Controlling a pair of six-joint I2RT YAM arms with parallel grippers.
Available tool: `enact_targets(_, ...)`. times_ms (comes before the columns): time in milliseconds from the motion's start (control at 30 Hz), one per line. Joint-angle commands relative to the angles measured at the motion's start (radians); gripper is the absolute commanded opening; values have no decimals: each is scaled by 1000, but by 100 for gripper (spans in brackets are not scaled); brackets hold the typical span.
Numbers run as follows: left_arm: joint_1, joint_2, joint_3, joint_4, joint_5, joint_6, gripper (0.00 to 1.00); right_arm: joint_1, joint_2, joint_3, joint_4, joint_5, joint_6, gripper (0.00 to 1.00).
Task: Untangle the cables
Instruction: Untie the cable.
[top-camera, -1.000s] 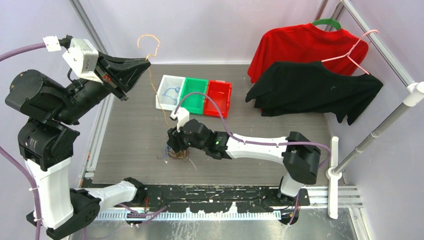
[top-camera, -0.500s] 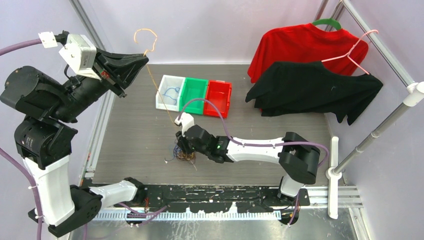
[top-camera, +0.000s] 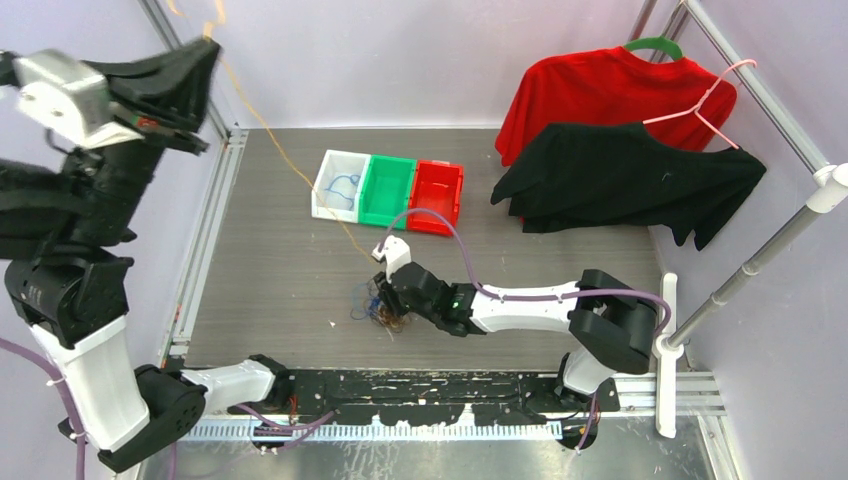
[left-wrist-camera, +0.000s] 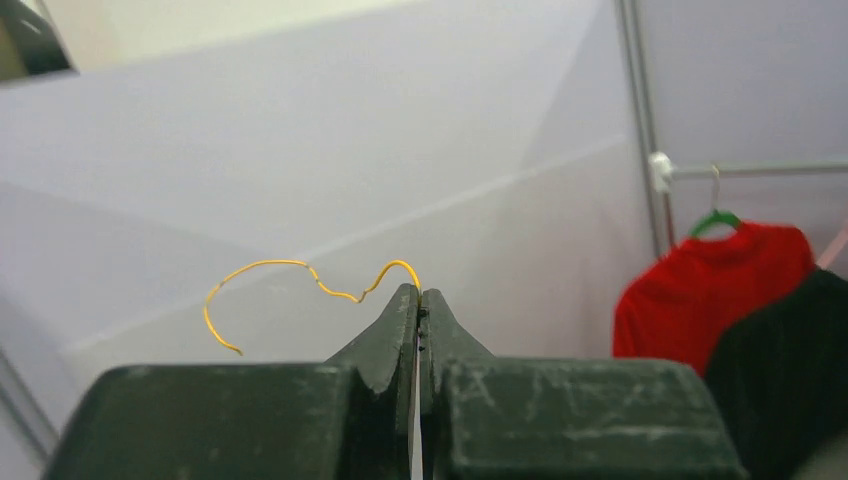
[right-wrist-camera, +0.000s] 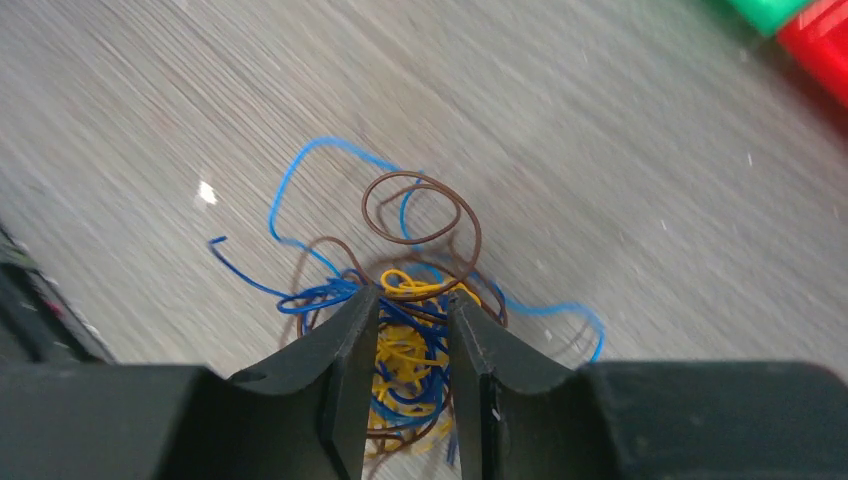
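Top external: on grey ribbed worktop, right claw straddles tangled blue-yellow-brown wire clump. Left claw, raised high, clamps thin orange wire running near-taut from it. Risk: a hard pull cinches knots or drags clump away.

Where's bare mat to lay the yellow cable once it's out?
Bare mat between left rail and tangle; also between red bin, black shirt and right arm. Crowded: around the tangle under the right gripper, and along the yellow cable the left gripper holds.
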Motion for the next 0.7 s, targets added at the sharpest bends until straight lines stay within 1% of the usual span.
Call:
enact_targets(0,-3,-20,59,298,-143,120,0,-14,-26,-63,-41,58,-3,37)
enact_targets(133,-3,-8,76,399,-213,181,0,-18,-45,-106,-35,76,8,39)
enact_targets(200,-3,1,88,412,-234,192,0,-22,-55,-123,-32,83,15,40)
enact_targets(267,-3,4,90,391,-230,186,0,-25,-68,-132,-30,86,24,40)
enact_targets(367,-3,-5,72,282,-177,137,0,-24,-97,-116,-45,74,36,42)
enact_targets(433,-2,-27,16,234,-137,106,0,-24,-130,-87,-67,60,39,48)
enact_targets(533,-3,-61,-84,184,-95,56,0,-25,-197,-26,-110,31,30,64)
enact_targets(567,-3,-73,-117,166,-81,37,0,-24,-217,2,-128,31,24,67)
enact_targets(667,-3,-103,-212,91,-7,-15,0,-24,-278,86,-171,-47,4,77)
